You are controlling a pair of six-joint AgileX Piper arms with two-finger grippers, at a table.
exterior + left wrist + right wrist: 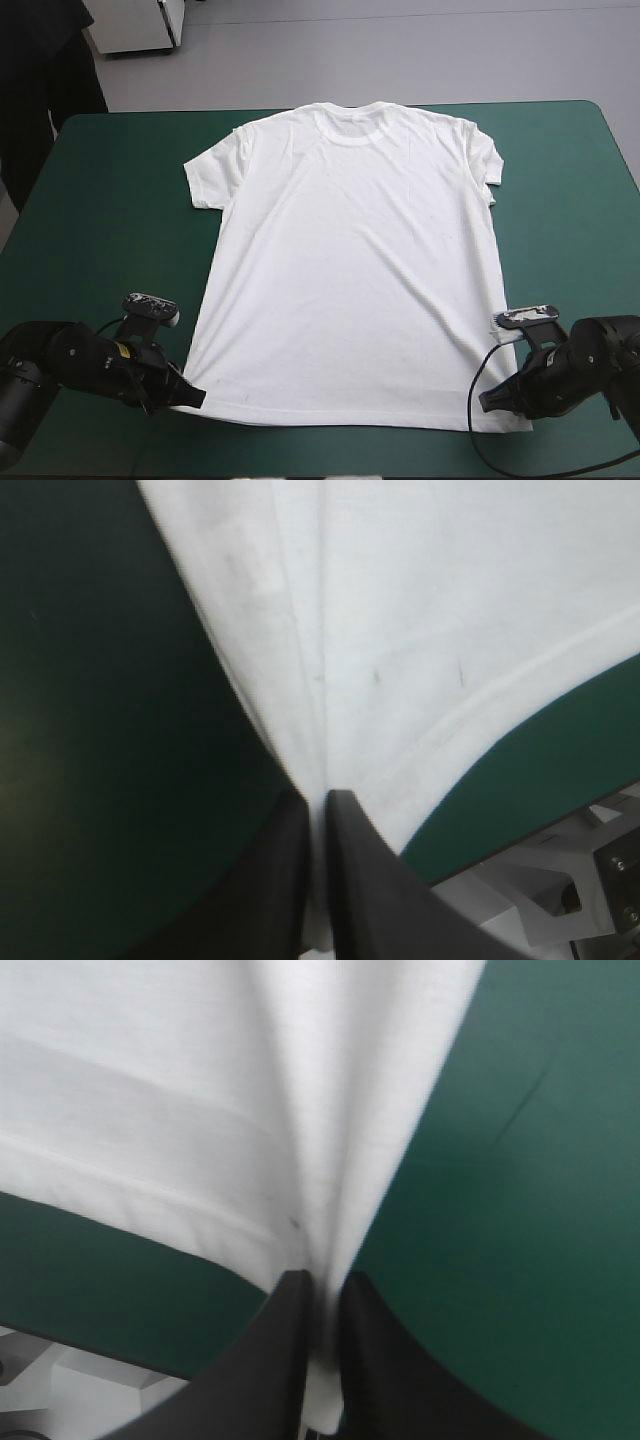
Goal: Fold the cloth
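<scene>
The white T-shirt (350,260) lies spread flat on the teal-green table, collar toward the far edge, hem toward the near edge. My left gripper (188,396) is shut on the T-shirt at its near left hem corner; in the left wrist view the white fabric (400,630) runs pinched between the black fingers (365,880). My right gripper (492,403) is shut on the T-shirt at the near right hem corner, and the right wrist view shows the cloth (200,1090) gathered into a ridge between the fingers (270,1360).
Bare teal-green cover (110,230) flanks the shirt on both sides. A narrow strip of table runs between the hem and the near edge (340,455). A black cable loops near the right gripper.
</scene>
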